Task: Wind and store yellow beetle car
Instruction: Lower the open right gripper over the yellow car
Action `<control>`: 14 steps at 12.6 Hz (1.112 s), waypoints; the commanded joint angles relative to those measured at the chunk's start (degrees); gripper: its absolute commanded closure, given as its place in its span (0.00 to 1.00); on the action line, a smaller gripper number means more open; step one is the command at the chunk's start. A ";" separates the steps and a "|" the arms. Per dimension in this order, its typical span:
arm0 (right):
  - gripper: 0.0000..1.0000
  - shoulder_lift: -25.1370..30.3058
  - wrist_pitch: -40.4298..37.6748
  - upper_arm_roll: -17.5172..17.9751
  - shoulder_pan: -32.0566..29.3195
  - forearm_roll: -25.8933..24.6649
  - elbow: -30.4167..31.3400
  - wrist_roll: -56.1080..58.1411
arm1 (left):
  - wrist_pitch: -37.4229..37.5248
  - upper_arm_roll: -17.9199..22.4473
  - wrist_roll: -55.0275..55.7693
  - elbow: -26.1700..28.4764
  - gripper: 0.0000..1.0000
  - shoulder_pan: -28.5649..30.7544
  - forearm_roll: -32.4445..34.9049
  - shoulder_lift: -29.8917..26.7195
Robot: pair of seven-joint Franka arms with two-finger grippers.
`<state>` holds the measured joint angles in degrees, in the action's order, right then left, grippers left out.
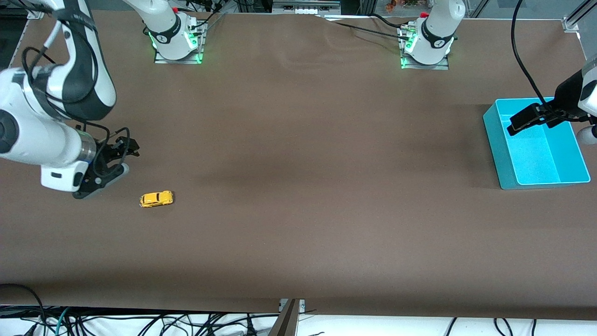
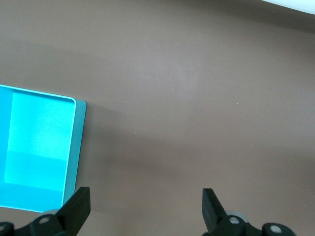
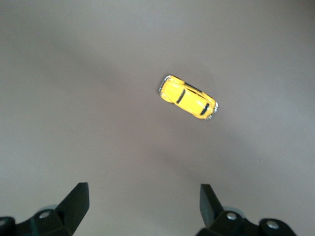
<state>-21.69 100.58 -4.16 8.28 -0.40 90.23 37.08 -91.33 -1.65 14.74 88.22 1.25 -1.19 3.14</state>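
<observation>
The yellow beetle car (image 1: 156, 199) stands on its wheels on the brown table toward the right arm's end. It also shows in the right wrist view (image 3: 188, 97), ahead of the fingers and not between them. My right gripper (image 1: 126, 159) is open and empty, high over bare table near the car; its wrist view shows it too (image 3: 142, 194). My left gripper (image 1: 515, 125) is open and empty, up in the air at the blue bin (image 1: 495, 140). Its wrist view shows the gripper (image 2: 144, 201) over bare table with the bin (image 2: 75, 147) beside it.
The blue bin is empty and sits at the left arm's end of the table. The two arm bases (image 1: 176, 37) (image 1: 426, 42) stand along the table's back edge. Cables (image 1: 140, 322) hang below the table's front edge.
</observation>
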 commanded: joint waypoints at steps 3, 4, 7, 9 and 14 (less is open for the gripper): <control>0.01 -5.81 8.29 -0.24 -0.63 -0.48 0.29 22.03 | 0.28 -0.11 -0.85 -0.68 0.00 0.06 -0.48 0.29; 0.01 -6.60 11.10 -0.24 -0.63 -0.48 1.43 25.72 | 0.28 -0.11 -0.85 -0.68 0.00 0.06 -0.48 0.29; 0.01 -9.94 18.49 -0.24 -2.03 0.31 3.02 38.20 | 0.28 -0.11 -0.85 -0.68 0.00 0.06 -0.48 0.37; 0.01 -10.91 21.57 -0.15 -2.30 0.31 4.77 43.14 | 0.37 -0.11 -0.85 -0.68 0.00 0.06 -0.48 0.37; 0.01 -11.00 32.64 -0.06 -2.30 0.40 11.80 50.54 | 0.28 -0.11 -0.85 -0.77 0.00 0.06 -0.48 0.37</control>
<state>-33.83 129.84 -4.55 6.18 -0.38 98.90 84.82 -91.33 -1.71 14.74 88.23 1.23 -1.19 3.26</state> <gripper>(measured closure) 0.004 0.000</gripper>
